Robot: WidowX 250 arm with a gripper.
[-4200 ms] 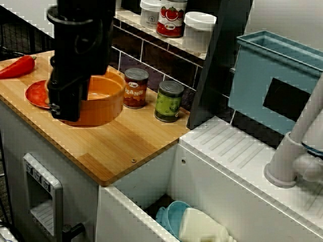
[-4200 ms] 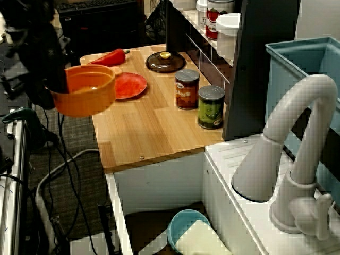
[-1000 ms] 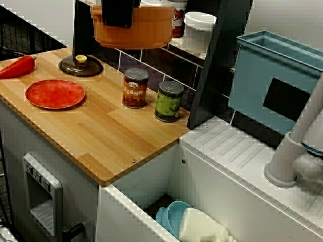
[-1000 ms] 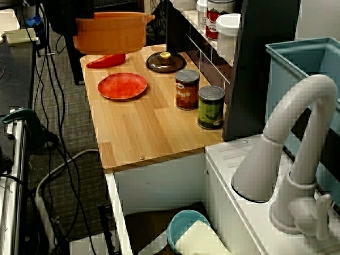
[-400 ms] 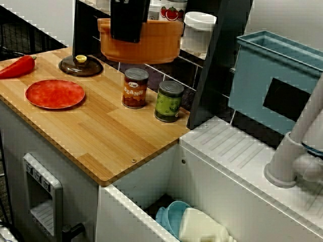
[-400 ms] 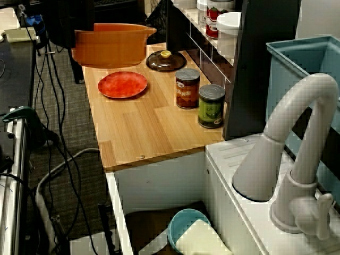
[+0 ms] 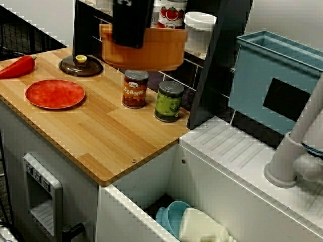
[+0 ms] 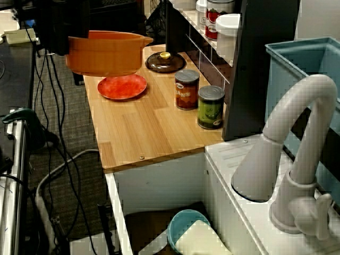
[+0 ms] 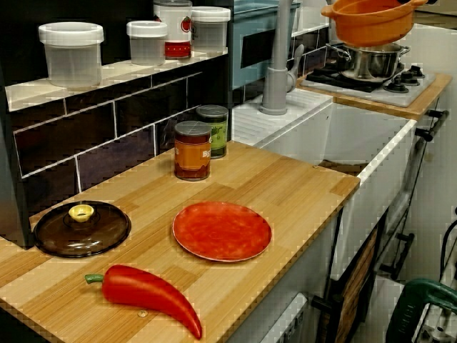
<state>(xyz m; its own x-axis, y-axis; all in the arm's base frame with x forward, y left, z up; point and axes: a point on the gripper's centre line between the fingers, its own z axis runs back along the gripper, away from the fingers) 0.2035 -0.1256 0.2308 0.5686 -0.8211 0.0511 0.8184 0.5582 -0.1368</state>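
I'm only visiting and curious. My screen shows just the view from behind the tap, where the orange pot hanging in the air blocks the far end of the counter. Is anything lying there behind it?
Observer: Yes. The orange pot hides a red pepper from you. In the view from the counter's end, it lies flat on the wooden counter, near the red plate but not touching it.
Operator: And what is on the other side of the sink, behind my camera?
Observer: That same view shows a stove beyond the sink, with a steel pot standing on one of its burners.
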